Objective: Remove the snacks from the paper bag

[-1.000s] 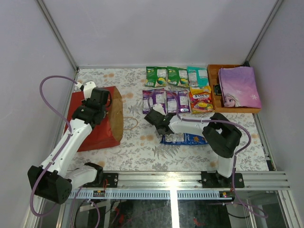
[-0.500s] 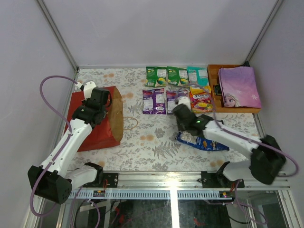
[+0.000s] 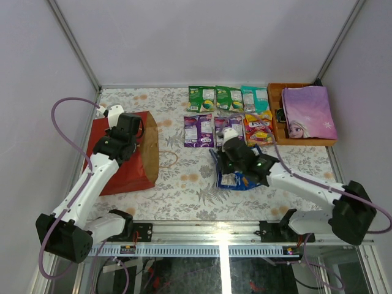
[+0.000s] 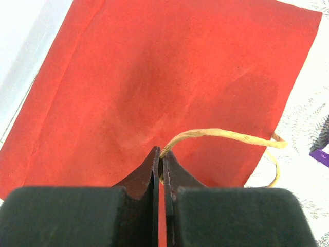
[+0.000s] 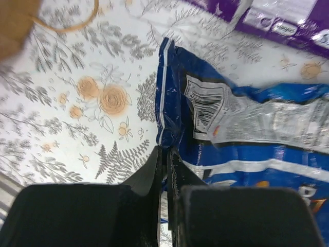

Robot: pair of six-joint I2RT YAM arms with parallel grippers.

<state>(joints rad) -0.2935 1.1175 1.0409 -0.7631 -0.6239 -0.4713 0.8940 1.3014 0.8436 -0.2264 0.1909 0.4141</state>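
**Floral surface, two thin pinches that could slip**

Floral surface (image 3: 184,202) from above: one paper bag (image 3: 119,165) lies on its side by the left edge, with the left hand (image 3: 130,136) on it. The right hand (image 3: 229,168) is over one blue bag (image 3: 236,182) near the middle. Toward the far edge lie two green packets (image 3: 201,98), one teal packet (image 3: 254,97), one yellow-red packet (image 3: 260,131) and at least two purple packets (image 3: 199,130).

Left wrist: the hand is clamped on the twine handle (image 4: 221,135); a hard pull may tear it.

Right wrist: the hand is pinched together on the blue bag's edge; glossy foil could slide out.
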